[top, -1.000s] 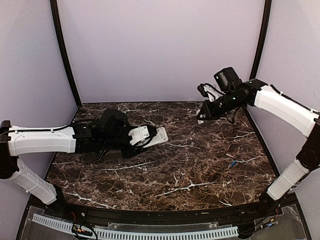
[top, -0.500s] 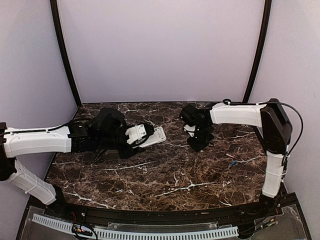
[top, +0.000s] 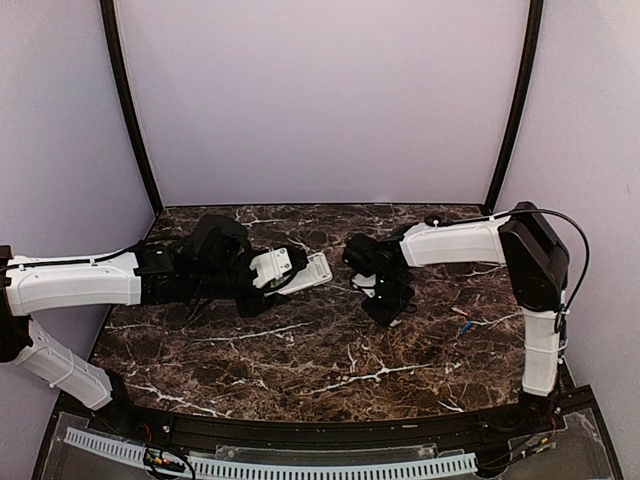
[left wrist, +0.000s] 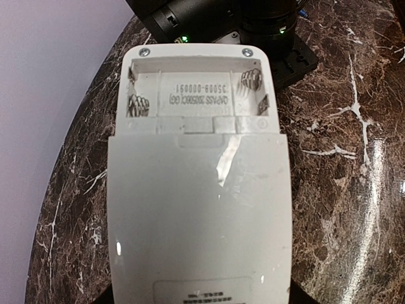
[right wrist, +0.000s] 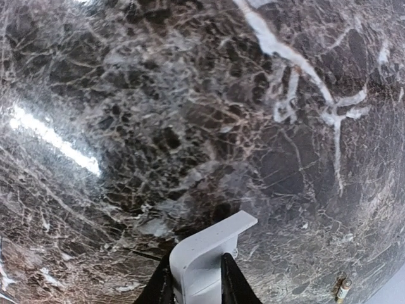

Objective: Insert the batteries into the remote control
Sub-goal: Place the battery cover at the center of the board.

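Clamped plastic remote control (left wrist: 199, 209) in left gripper (top: 292, 272); showed moulded "35009-000091", upside down, between coil springs (left wrist: 138, 106). Opened right gripper around white lipped plate (right wrist: 209, 244) at glossy marbled worktop (right wrist: 190, 126).

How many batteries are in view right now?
2. Both lie loose on the right side of the table: a blue-marked battery and a paler battery just behind it. The open bay of the remote holds none; others may be hidden.
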